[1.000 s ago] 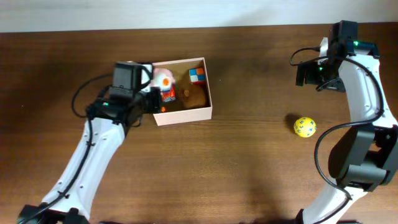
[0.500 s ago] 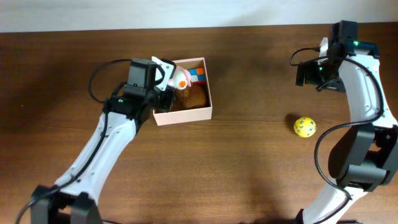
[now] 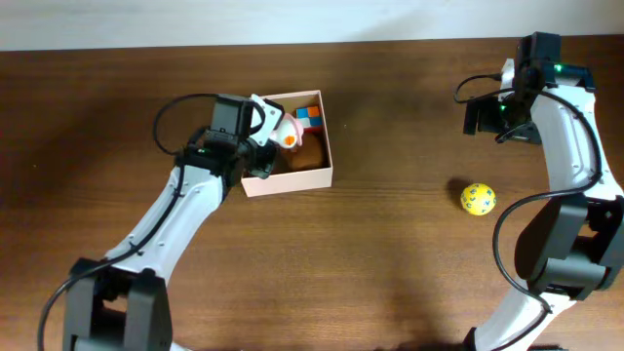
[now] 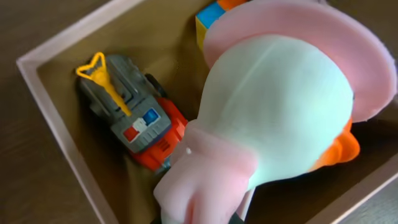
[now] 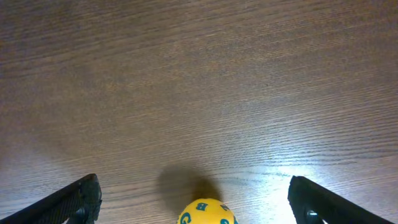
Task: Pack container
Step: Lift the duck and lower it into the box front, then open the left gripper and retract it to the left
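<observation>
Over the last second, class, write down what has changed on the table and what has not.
The left gripper, shut on the plush toy, carried it rightward, further over the container. The open right gripper, the yellow ball and the container stayed put.

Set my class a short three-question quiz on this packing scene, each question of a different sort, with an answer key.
1. True or false: the yellow ball lies on the table, outside the container.
2. What does the left gripper hold? A) plush toy B) coloured cube C) nothing
3. Fill in: the gripper that is open and empty is the ____ gripper.
Key: 1 true; 2 A; 3 right gripper.
</observation>
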Available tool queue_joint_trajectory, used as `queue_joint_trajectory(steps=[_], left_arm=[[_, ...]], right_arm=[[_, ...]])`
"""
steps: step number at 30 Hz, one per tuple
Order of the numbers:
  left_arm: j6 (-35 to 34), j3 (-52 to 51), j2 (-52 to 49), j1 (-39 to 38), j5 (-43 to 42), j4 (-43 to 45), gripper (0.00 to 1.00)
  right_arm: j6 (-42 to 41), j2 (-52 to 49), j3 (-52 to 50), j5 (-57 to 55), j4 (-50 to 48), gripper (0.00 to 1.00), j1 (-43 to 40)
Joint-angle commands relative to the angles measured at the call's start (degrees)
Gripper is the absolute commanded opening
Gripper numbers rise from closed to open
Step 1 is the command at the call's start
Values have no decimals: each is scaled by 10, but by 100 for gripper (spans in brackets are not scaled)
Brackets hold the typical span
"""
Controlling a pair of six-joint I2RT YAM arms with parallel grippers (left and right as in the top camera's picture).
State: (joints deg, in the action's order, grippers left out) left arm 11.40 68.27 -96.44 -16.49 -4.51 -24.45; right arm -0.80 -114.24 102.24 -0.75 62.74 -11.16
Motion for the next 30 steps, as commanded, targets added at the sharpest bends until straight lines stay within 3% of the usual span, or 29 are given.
queue_joint_trajectory(steps=[1,4,9,11,27,30], left_arm=[[16,14,-4,0,-2,2,8],[16,14,-4,0,-2,2,15],[20,14,-4,0,-2,-9,46],[23,14,-3,0,6,-17,51],[22,46,3,0,35,-32,61],[-25,92,14,1,54,-32,61]], right_arm=[[4,13,11,3,0,99,3],[4,13,11,3,0,99,3],[4,13,11,3,0,99,3],[4,13,11,3,0,99,3],[4,13,11,3,0,99,3],[4,13,11,3,0,99,3]])
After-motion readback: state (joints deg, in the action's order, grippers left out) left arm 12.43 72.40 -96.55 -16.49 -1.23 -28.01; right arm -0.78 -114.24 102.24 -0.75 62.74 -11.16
